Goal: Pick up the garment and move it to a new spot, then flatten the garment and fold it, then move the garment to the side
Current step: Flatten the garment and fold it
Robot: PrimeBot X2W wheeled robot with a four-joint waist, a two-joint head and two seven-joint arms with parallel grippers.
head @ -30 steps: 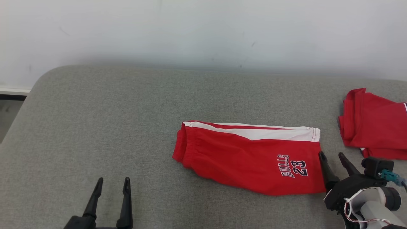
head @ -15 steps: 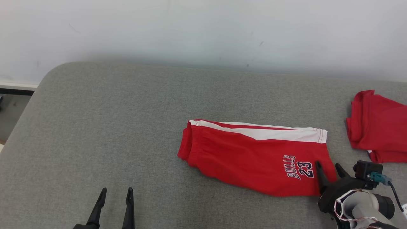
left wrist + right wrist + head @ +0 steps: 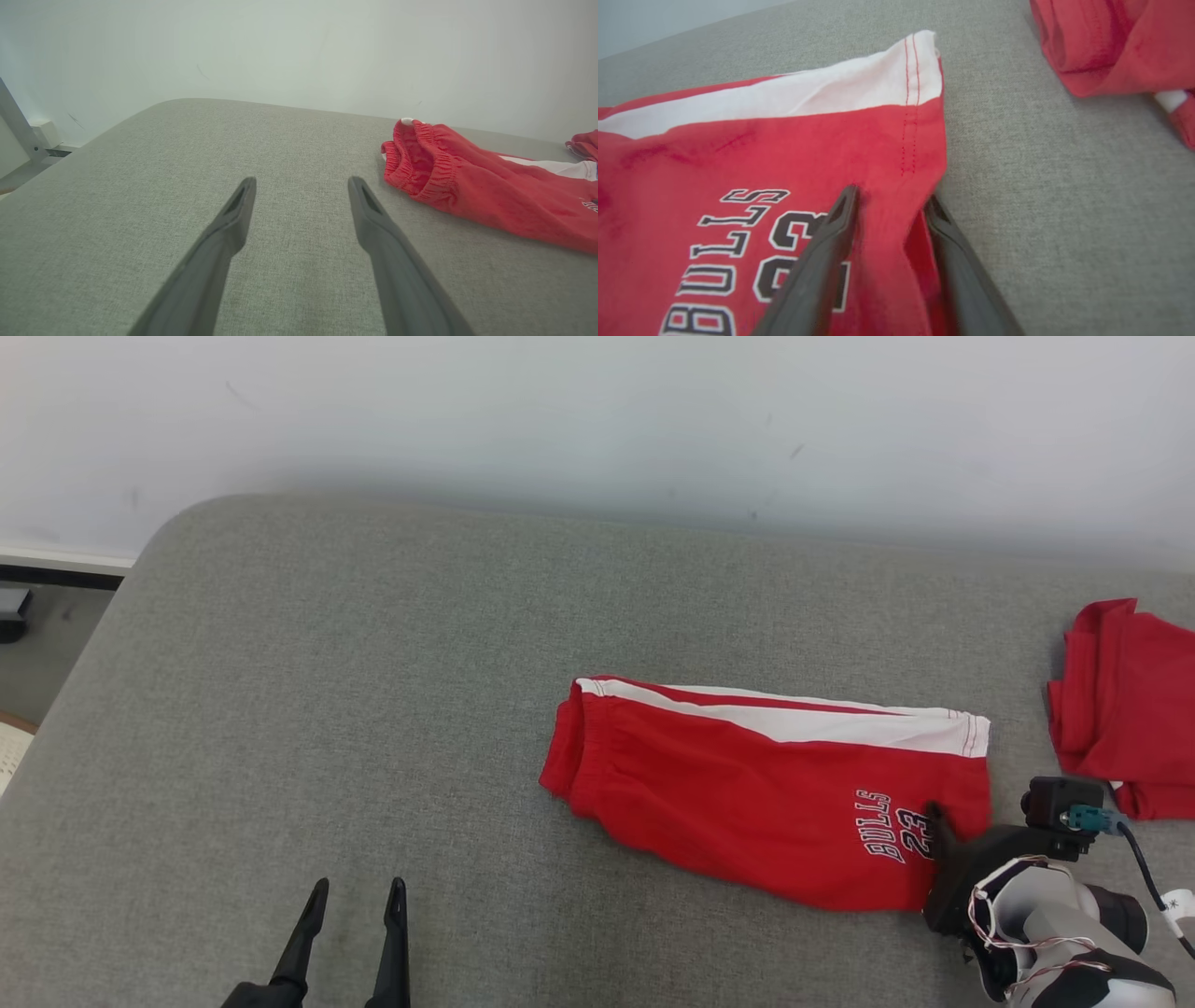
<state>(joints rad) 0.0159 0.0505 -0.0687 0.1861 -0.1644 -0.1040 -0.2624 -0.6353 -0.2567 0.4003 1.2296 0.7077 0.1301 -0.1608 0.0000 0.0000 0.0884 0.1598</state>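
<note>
The garment (image 3: 747, 793) is a pair of red shorts with a white stripe and "BULLS 23" print, lying folded flat on the grey padded surface (image 3: 373, 663). My right gripper (image 3: 948, 821) is at its right hem. In the right wrist view the garment (image 3: 738, 154) has a ridge of cloth bunched between the fingers of the right gripper (image 3: 889, 200), whose jaws stand narrowed but apart. My left gripper (image 3: 359, 887) is open over bare surface, well left of the shorts. In the left wrist view the left gripper (image 3: 301, 182) holds nothing, with the garment's waistband (image 3: 420, 154) to its right.
A second red garment (image 3: 1130, 709) lies bunched at the right edge, also seen as a red heap (image 3: 1111, 42) beyond the hem. The surface's rounded left corner drops to the floor (image 3: 37, 644). A pale wall (image 3: 597, 411) backs the surface.
The camera has shifted, so the scene sits further right. My right gripper has advanced onto the shorts' right hem and its jaws have narrowed around the cloth. The left gripper stays open.
</note>
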